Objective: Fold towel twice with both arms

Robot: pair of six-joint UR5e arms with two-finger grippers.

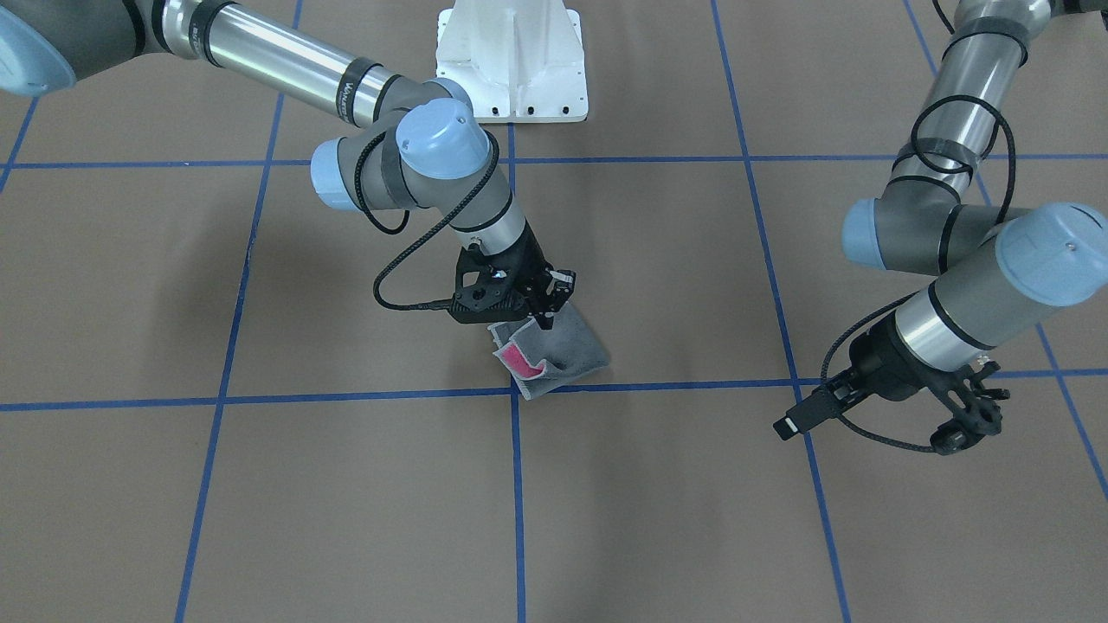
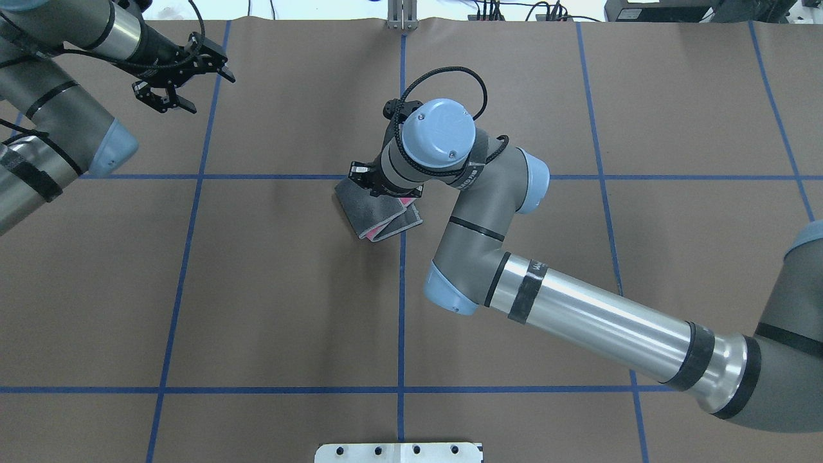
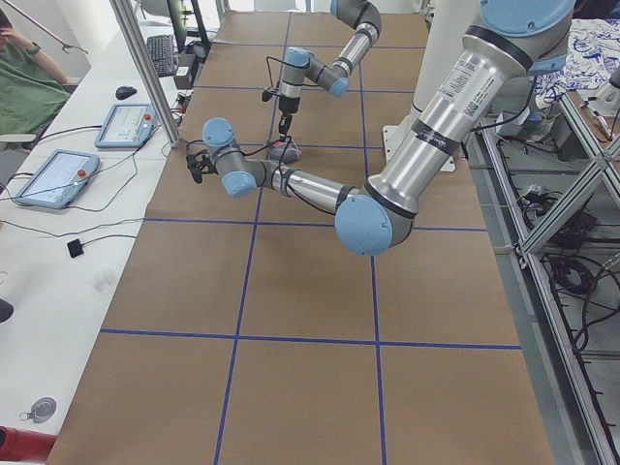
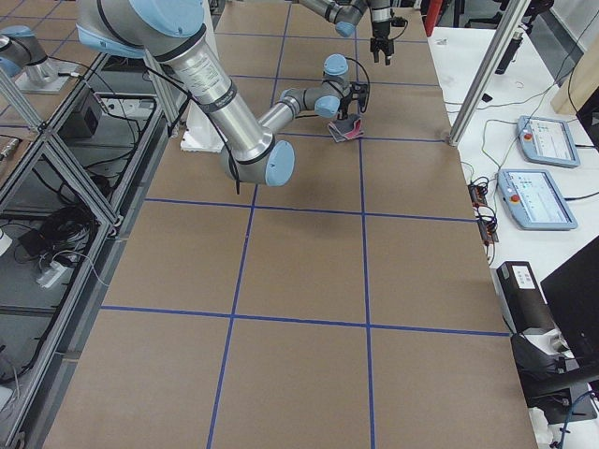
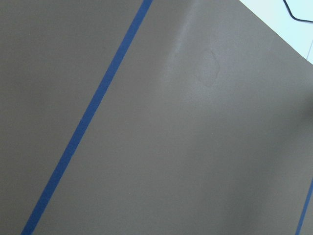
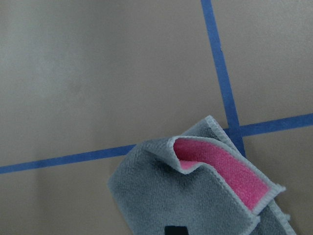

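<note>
Front-facing view: two silver-grey tubular arms with light blue joint caps reach over one brown paper-covered desk (image 1: 346, 502) marked with blue tape lines (image 1: 216, 400). One small square terry towel (image 1: 571, 346), grey outside with pink showing in its folds, sits at a crossing of those lines near the desk's middle. The right arm (image 1: 277, 61) points its black two-finger right pincer (image 1: 545, 322) downward. The pincer is closed on the towel's upper edge, which stands raised while the lower corner rests on the desk. The left arm (image 1: 969, 112) carries the left pincer (image 1: 978, 420) well apart from the towel. One white bolted base (image 1: 511, 69) stands behind.

Overhead view: the left pincer's jaws are spread wide with nothing between them. The right wrist hides its own pincer, and the towel's folded layers stick out beneath it.

Exterior left view: one person (image 3: 24, 77) sits at a white side table (image 3: 58, 242) that carries two control pads (image 3: 121, 124). The far arm stands over the towel.

Exterior right view: both pads show, and the towel shows mostly pink.

Left wrist view: brown paper, blue tape, and a white surface with a black cable at the top right.

Right wrist view: one grey layer curls open over pink, and the towel lies on the tape crossing.
</note>
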